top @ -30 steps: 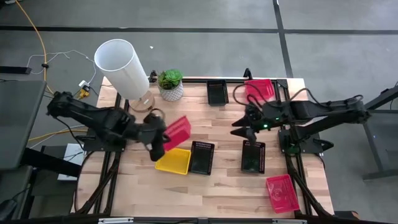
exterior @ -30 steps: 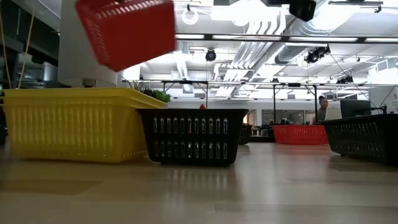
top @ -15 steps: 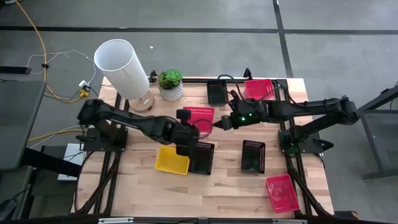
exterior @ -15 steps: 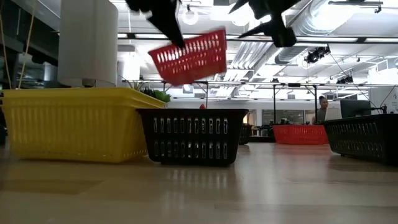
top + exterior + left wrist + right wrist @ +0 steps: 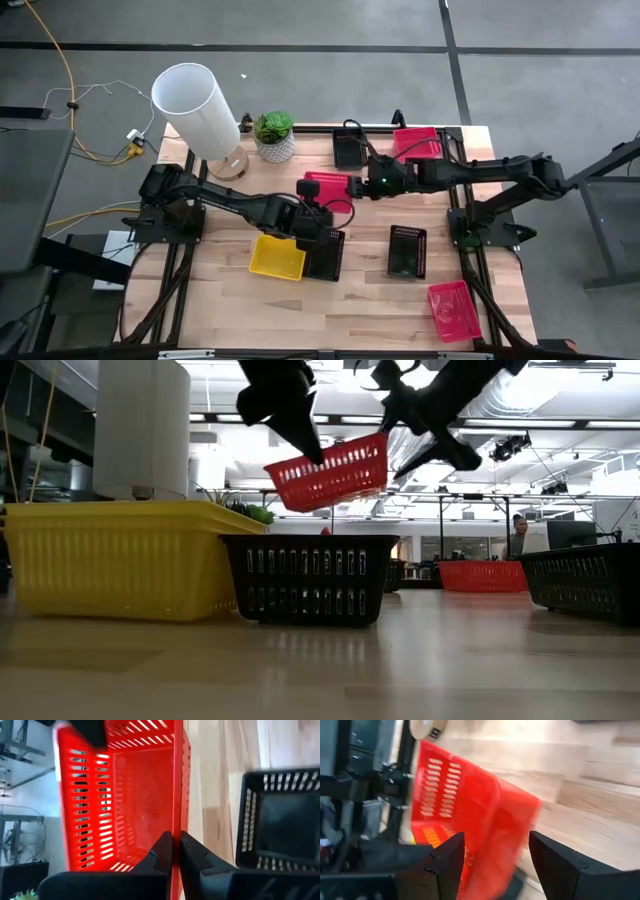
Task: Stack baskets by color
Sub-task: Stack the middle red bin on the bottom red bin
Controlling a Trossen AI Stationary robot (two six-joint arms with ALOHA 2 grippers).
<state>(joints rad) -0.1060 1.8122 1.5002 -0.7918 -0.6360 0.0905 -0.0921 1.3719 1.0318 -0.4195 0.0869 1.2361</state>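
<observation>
Wooden tabletop (image 5: 360, 300): a red basket carried to the middle for a handover.

Over the last second the left tool (image 5: 318, 212), pinched narrow on the rim of the red basket (image 5: 326, 188), swung it in above the black basket (image 5: 325, 254); the right tool (image 5: 362, 186), jaws wide, now sits at the basket's far end, probably ready to take it toward the other red ones.

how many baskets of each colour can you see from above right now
red baskets: 3, one held in the air, one at the table's far edge, one at the near right corner
black baskets: 3
yellow baskets: 1 showing
total: 7
</observation>
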